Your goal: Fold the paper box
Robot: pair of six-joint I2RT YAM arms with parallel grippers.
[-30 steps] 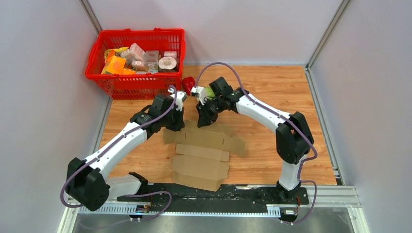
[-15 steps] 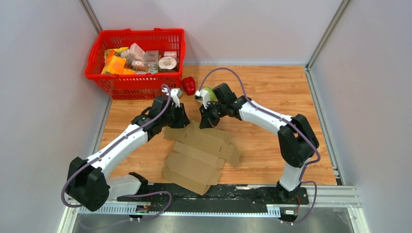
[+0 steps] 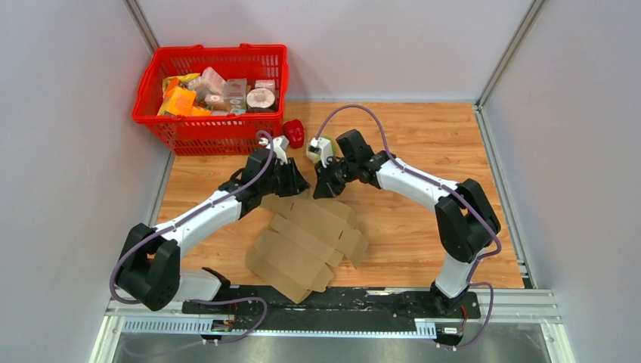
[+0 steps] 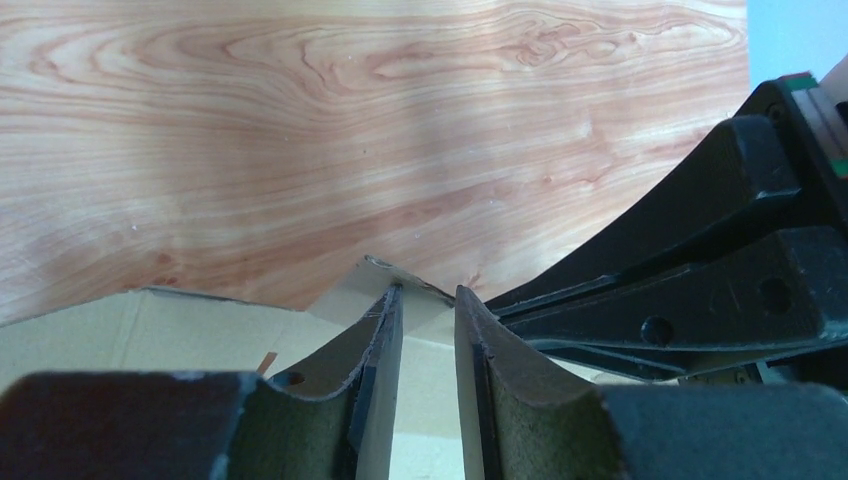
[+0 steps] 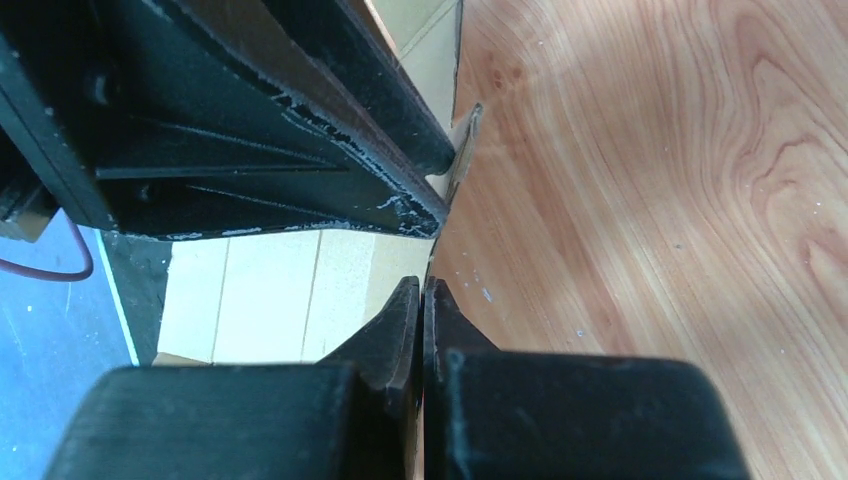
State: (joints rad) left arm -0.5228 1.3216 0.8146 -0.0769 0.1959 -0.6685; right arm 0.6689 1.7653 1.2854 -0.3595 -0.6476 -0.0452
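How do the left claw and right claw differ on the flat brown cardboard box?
Left claw has its fingers parted with a gap between them; right claw is pressed shut.
Left claw holds nothing, a corner of the flat brown cardboard box lying at its tips; right claw appears to pinch the box's thin edge.
Shared: both are black and meet at the box's far edge on the wooden table.

The top camera looks down from high over the near edge across the whole table [image 3: 423, 144]. Each wrist camera peers close along its own fingers at the wood. All share the paper box [image 3: 306, 238] far edge, by the left gripper [image 3: 296, 184] and right gripper [image 3: 323, 189].
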